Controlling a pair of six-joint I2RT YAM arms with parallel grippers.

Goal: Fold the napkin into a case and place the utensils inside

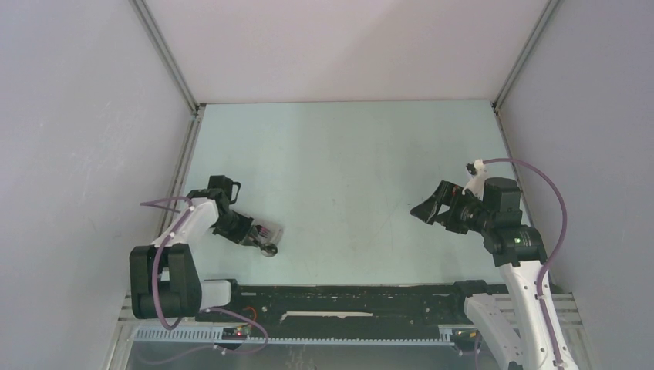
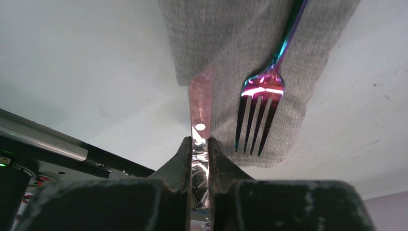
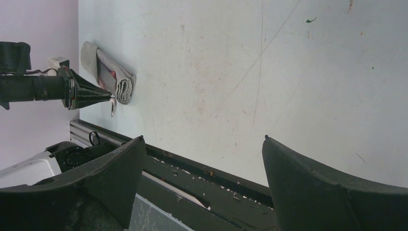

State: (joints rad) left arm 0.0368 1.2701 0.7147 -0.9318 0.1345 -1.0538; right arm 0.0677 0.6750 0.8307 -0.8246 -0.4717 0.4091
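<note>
So the left gripper is pinched nearly shut on the spoon, grabbing it at the shiny end at the bottom middle of the left wrist view. The pinkish handle runs up and vanishes under the edge of the folded grey case at the top of that frame. The fork lies just right of it on the cloth, tines pointing down-frame. Its handle runs off the top right, so I can't tell if it's tucked in or only lying on top. In the overhead view the case sits at the lower left of the table, close to the black rail along the bottom. The right gripper is wide open with nothing in it, way over at the right of the overhead frame. My worry: nothing is pinning the cloth down, so any push on the spoon could just shove the light case along the table instead of sliding the handle deeper. I also can't tell whether the handle is in the pocket or between the case and the table. If it's the latter, it'll look stowed and then fall away once lifted. A nudge could also roll the fork off the cloth. And opening the jaws with the fingers this close to the fabric might snag it and drag the fold open.
</note>
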